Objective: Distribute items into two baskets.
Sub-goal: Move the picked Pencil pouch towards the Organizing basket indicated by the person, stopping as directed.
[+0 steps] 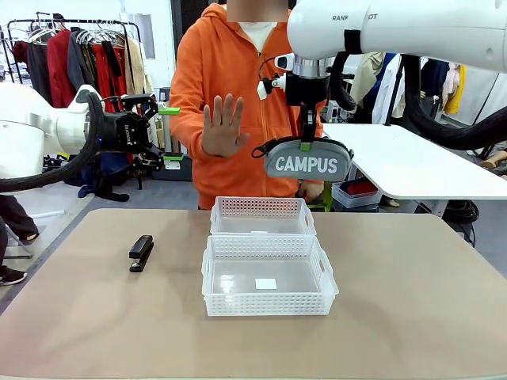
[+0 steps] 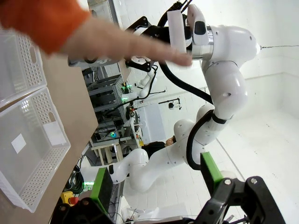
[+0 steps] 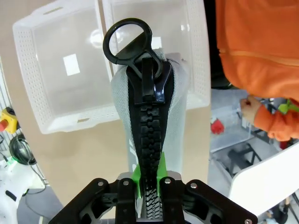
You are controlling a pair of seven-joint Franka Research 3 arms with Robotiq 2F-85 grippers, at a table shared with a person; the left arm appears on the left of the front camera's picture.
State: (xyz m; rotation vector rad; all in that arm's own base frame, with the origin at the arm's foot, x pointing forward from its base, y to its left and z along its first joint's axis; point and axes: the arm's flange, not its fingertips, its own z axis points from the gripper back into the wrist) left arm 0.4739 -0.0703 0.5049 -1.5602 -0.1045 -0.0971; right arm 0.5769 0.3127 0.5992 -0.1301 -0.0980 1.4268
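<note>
My right gripper [image 1: 305,144] pinches the grey CAMPUS pouch [image 1: 310,165] above the baskets [image 1: 265,303]; my left gripper [image 1: 169,134] hangs spread beside a person's raised palm [image 1: 223,127]

The left pincer [image 1: 170,134] gapes, the right pincer [image 1: 305,145] clamped.

White arms [image 1: 412,28], black ribbed cables [image 1: 475,138], black end effector [image 1: 176,134], green pads [image 1: 168,111]

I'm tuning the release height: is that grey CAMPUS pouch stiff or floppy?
Probably fairly soft: the pouch sags at both ends around the right gripper pinching its zip. Likely light, since that narrow pinch carries it level. Oblong, so unlikely to roll.
</note>
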